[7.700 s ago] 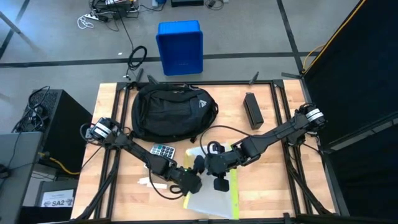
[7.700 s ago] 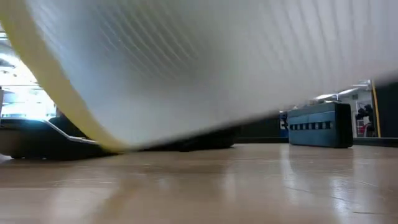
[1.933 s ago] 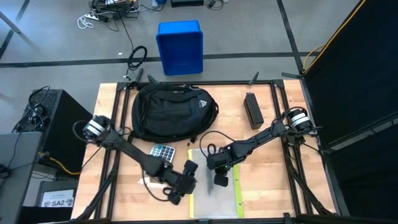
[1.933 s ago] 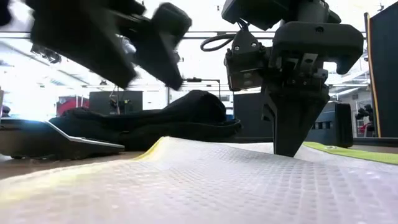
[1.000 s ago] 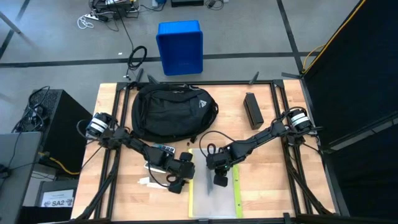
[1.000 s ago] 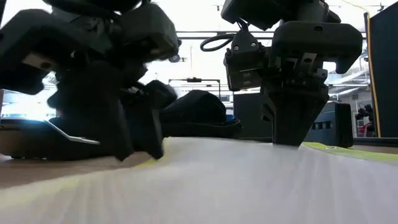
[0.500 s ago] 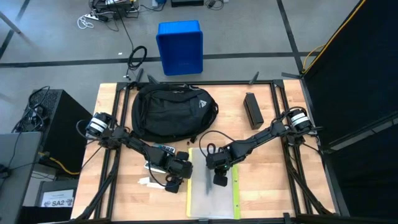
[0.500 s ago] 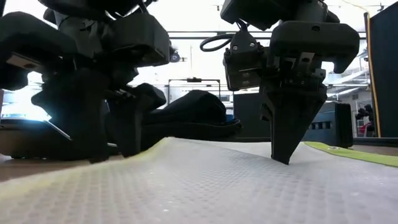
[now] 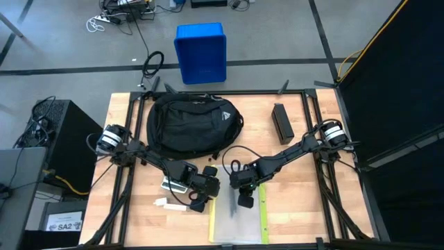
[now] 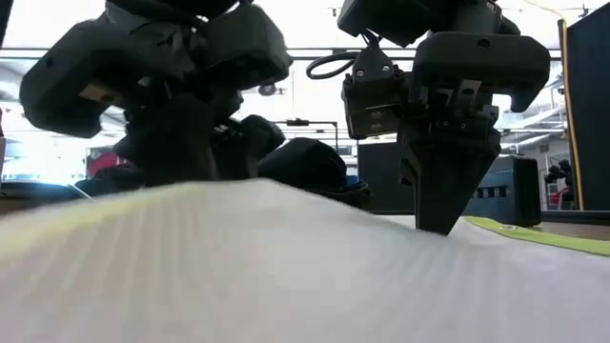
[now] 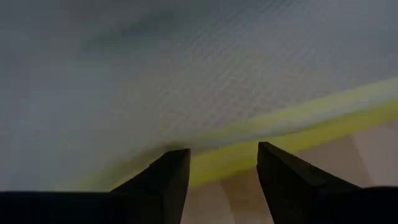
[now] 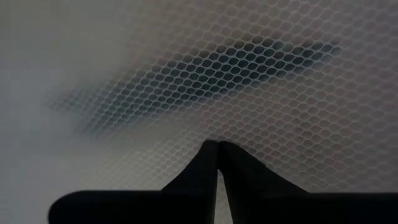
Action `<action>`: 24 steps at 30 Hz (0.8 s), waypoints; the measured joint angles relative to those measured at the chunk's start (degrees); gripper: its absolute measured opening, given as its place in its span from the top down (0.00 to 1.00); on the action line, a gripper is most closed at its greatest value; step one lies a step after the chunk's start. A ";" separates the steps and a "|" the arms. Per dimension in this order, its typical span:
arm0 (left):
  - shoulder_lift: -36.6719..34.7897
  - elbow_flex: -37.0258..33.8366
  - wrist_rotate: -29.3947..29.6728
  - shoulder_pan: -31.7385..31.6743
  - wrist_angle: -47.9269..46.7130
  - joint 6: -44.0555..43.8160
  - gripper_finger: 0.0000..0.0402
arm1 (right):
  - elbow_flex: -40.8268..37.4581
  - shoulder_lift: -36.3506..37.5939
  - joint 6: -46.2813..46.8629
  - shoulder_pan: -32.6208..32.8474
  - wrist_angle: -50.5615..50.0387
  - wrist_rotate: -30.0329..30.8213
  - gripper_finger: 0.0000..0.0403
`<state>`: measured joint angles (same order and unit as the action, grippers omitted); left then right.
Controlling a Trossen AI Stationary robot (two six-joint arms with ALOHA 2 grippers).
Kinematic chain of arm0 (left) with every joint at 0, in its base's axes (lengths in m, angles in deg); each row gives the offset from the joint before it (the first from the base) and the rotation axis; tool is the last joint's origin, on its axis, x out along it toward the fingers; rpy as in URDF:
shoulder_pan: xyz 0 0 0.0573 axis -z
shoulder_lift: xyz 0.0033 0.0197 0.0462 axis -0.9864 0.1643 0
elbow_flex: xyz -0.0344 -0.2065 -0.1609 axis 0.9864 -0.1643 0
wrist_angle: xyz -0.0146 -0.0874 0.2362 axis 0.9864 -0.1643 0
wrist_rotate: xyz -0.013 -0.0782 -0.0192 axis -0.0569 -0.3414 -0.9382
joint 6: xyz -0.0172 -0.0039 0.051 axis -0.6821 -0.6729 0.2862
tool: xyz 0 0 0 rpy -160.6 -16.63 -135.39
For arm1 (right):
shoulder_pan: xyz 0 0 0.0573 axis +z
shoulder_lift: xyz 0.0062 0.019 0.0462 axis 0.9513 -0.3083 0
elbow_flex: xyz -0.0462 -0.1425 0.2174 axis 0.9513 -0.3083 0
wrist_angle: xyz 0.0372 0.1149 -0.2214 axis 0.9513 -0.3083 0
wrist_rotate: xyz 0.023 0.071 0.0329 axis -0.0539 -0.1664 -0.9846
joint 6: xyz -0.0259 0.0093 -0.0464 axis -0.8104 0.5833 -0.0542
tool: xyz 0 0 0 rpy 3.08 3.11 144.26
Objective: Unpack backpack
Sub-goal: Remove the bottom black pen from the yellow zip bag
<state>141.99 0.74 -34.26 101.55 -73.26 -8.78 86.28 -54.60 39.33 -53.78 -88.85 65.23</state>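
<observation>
- Overhead view: even, bright light, soft shadows under the arms.
- Low view: glaring backlight; near white sheet [image 10: 238,276] blurred.
- Wrist views: dim, soft.

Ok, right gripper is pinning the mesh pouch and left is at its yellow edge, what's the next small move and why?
Probably ease the left gripper forward and close on the yellow edge. Its fingers stand open with that edge just ahead, lifted in the low view, while the shut right gripper presses the mesh pouch flat. Then the pouch can be moved off; the backpack waits behind.
</observation>
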 joint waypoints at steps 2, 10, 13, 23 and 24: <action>0.01 -0.01 -0.96 0.01 1.75 1.53 0.61 | 0.00 0.00 -0.01 -0.01 0.01 0.00 1.00; 0.31 -0.01 -1.10 0.38 7.83 10.15 0.61 | 0.00 0.00 -0.07 -0.02 0.49 0.02 1.00; 1.48 0.00 -1.10 0.43 8.92 14.41 0.61 | 0.00 0.00 -0.07 -0.02 0.90 0.03 1.00; 5.62 -0.01 2.93 0.43 16.12 24.65 0.61 | 0.00 0.00 -0.46 -0.28 1.81 -0.13 1.00; 5.64 -0.03 2.96 0.43 16.54 25.20 0.61 | -0.02 0.04 -0.52 -0.37 1.88 -0.28 1.00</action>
<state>147.63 0.71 -31.30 101.97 -56.72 16.43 86.25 -54.56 38.81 -54.15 -86.97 64.96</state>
